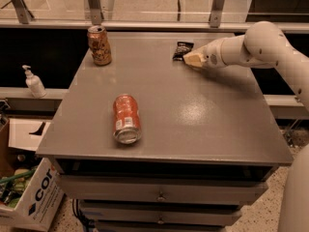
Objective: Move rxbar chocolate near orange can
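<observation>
Rxbar chocolate lies flat by the far edge of the bench, somewhat right of the middle, and we come to it last. Nearest to us, under the near edge, we see a stack of drawers. On the floor off the near left corner stands a cardboard box with dark print on its side. On the bench, toward the near left corner, a red-orange can with a white label panel lies on its side, its silver end turned to the near edge. Off the left edge, on a lower ledge, a white pump bottle stands upright. At the far left corner the orange can stands upright, dull brownish-orange with paler mottling and a silver top. It is well apart from the rxbar chocolate, with bare grey bench between them. The white arm reaches in over the right edge toward the far edge. Its pincer sits low over the bench at the near right end of the bar, touching it or just beside it; we cannot tell which. The pincer is shut, but nor can we tell whether it is clamped on the wrapper. The dark wrapper with its pale print lies lengthwise from near to far, its far end close to the far edge.
</observation>
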Tool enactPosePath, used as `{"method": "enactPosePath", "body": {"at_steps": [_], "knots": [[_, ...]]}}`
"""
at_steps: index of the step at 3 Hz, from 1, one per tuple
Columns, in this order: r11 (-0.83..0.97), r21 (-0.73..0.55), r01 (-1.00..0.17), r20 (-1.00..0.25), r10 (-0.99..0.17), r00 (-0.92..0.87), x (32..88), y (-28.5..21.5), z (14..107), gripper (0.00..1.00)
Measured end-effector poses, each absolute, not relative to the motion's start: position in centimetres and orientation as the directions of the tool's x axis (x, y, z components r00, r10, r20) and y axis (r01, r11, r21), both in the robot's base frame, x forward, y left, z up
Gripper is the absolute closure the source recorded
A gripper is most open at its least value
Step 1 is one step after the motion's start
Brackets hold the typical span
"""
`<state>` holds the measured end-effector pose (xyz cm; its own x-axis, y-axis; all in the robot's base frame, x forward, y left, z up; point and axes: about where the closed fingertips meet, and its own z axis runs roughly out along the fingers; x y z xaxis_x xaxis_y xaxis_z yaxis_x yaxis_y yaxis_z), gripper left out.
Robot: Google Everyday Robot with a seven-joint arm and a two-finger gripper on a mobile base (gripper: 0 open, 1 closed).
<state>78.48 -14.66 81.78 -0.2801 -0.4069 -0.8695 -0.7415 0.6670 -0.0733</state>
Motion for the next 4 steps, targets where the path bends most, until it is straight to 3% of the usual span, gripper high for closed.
{"method": "enactPosePath", "body": {"at_steps": [2, 4], "knots": [[0.594, -0.146, -0.791, -0.973, -0.229, 0.008, 74.1, -13.4, 98.4, 1.00], [0.506, -0.205, -0.838, -0.975, -0.176, 0.132, 70.7, -9.9, 104.6, 1.00]]}}
